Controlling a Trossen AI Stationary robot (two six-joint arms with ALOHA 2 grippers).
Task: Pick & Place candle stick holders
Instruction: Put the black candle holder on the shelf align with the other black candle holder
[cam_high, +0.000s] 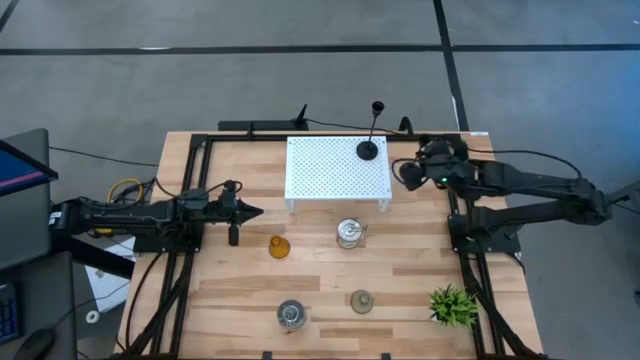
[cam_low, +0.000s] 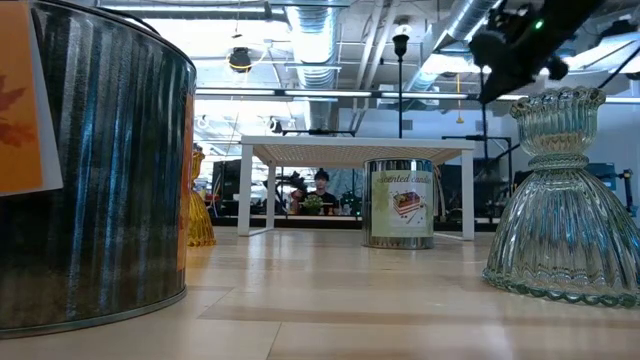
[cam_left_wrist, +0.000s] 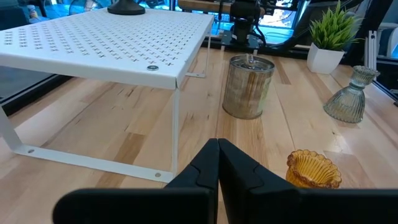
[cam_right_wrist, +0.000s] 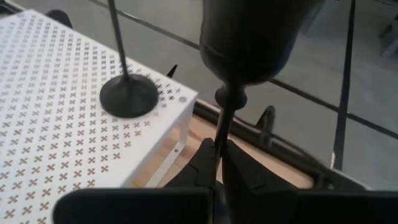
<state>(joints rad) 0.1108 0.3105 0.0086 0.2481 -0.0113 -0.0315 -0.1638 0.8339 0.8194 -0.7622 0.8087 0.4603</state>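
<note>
Pale wooden table (cam_high: 240, 290) under the arms, grey floor all round it, and at its far edge the white perforated stand (cam_high: 336, 170) with one black holder (cam_high: 368, 149) standing on its right rear corner. The right gripper (cam_right_wrist: 219, 163) hangs just off that corner of the stand, raised above the table, its fingers clenched on the thin stem of a second black holder (cam_right_wrist: 249, 37), whose dark candle cup fills the wrist view right in front of the gripper. The left gripper (cam_high: 253, 211) sits low over the left side of the table, fingers pressed together with nothing between them. The amber glass holder (cam_high: 278, 246) stands just beyond its tip, apart from it. A silvery jar (cam_high: 349, 232) is in front of the stand, another silvery jar (cam_high: 291, 314) near the front edge, the grey-green holder (cam_high: 361, 300) beside that, and the spiky green plant (cam_high: 452, 303) to the right.
</note>
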